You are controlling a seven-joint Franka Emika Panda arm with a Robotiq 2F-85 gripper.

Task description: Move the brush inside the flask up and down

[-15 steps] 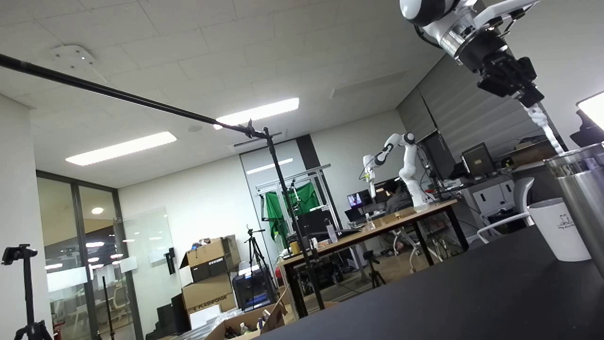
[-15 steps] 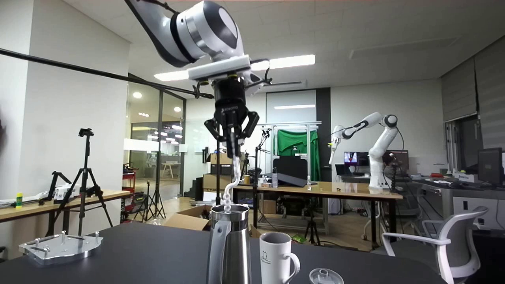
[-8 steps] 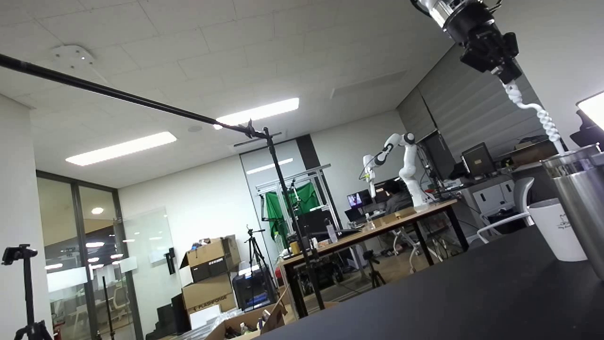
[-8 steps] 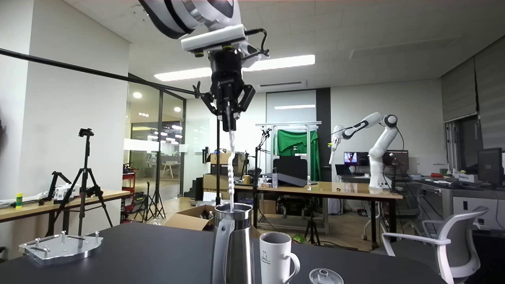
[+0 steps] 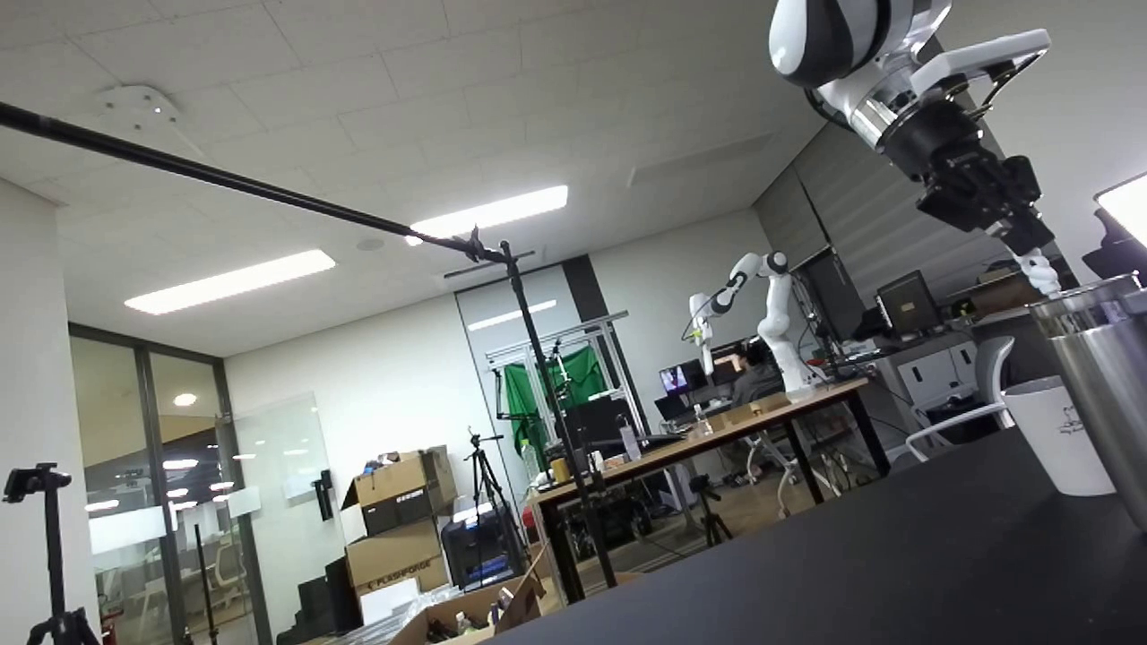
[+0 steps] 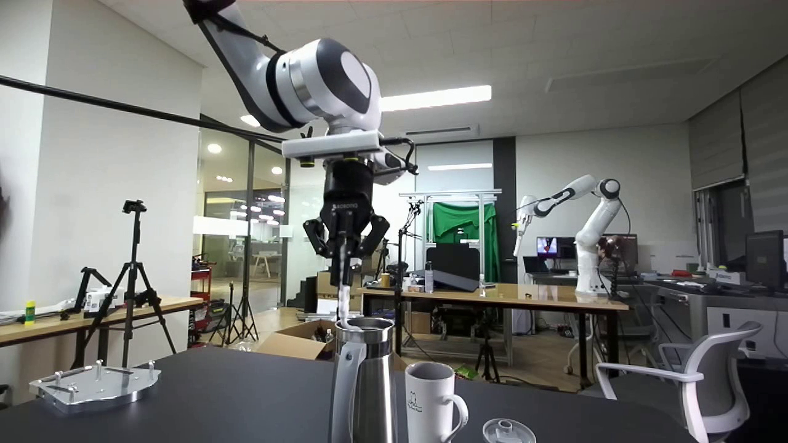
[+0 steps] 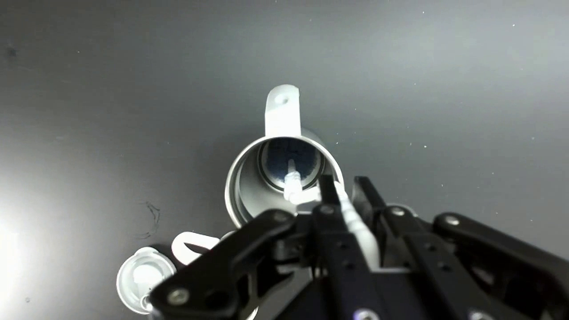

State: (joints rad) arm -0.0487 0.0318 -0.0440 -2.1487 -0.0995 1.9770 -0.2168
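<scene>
My gripper is shut on the white, twisted handle of the brush, low over the mouth of the steel flask. In an exterior view the gripper, the brush and the flask are at the right edge. In the wrist view the fingertips are either side of the handle. The bent lower part of the brush goes down inside the flask. The dark blue brush head lies deep at the flask's bottom. The flask stands upright, its grey handle opposite the gripper.
A white mug stands close beside the flask. A clear lid lies beyond the mug on the dark table. A metal plate with posts lies at the table's far left.
The gripper first rose, drawing more of the brush out of the flask, then came down, so less handle shows above the rim now. The flask shifted slightly toward the mug during the rise.
</scene>
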